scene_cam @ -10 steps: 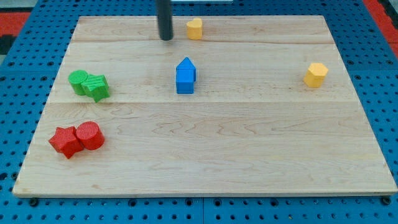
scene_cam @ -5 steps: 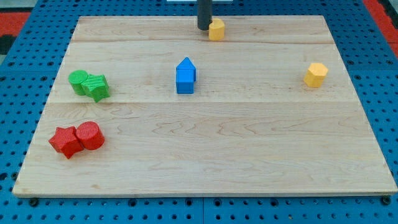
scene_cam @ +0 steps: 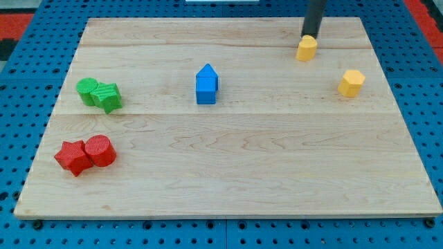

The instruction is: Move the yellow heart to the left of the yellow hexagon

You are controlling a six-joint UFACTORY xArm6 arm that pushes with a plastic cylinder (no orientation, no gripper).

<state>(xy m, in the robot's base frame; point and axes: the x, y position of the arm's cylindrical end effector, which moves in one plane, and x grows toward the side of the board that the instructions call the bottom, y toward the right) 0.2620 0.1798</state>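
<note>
The yellow heart (scene_cam: 306,48) lies near the view's top right on the wooden board (scene_cam: 228,173). The yellow hexagon (scene_cam: 351,82) lies to its lower right, a short gap apart. My tip (scene_cam: 309,34) is at the heart's upper edge, touching or nearly touching it. The dark rod rises out of the view's top.
A blue cube and a blue triangle stand together near the board's middle. Two green blocks (scene_cam: 99,94) touch each other at the view's left. A red star (scene_cam: 73,156) and a red cylinder (scene_cam: 101,150) touch at the lower left. Blue pegboard surrounds the board.
My tip has swept from the view's top centre to the right, pushing the yellow heart right and slightly down, closer to the yellow hexagon. The other blocks have not moved.
</note>
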